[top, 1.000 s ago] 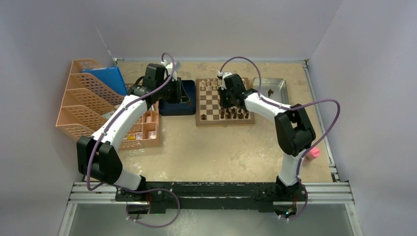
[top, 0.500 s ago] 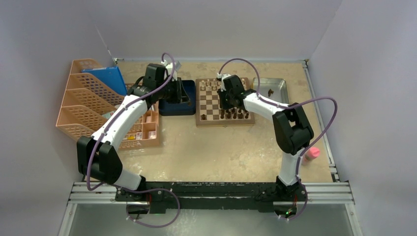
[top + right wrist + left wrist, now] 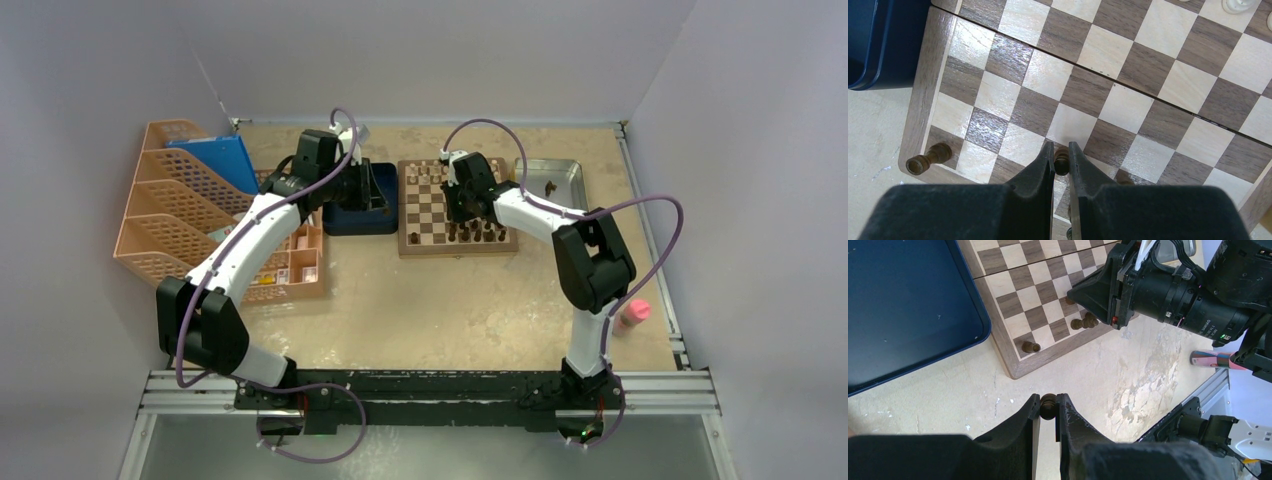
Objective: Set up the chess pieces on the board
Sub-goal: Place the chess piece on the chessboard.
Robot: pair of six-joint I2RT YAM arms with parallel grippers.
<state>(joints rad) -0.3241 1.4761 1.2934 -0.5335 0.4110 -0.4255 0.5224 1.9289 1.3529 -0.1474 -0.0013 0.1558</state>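
The board (image 3: pixel 430 210) lies at the back middle, with light pieces on its far rows and dark chess pieces (image 3: pixel 478 233) along its near rows. My left gripper (image 3: pixel 1048 399) is shut on a small dark chess piece (image 3: pixel 1048 409) and holds it above the right side of the dark blue tray, left of the board. My right gripper (image 3: pixel 1061 149) is shut on another dark piece (image 3: pixel 1061 162) low over the board's near rows. One dark piece (image 3: pixel 928 159) stands on the near left corner square. It also shows in the left wrist view (image 3: pixel 1030 346).
A dark blue tray (image 3: pixel 352 215) lies left of the board, and a silver tray (image 3: pixel 565 168) with one dark piece (image 3: pixel 549 186) lies to its right. Peach organisers (image 3: pixel 180 205) stand at the left. A pink object (image 3: pixel 633 313) lies near the right edge.
My right gripper has moved slightly down over the board's near rows. The left arm has not visibly moved.
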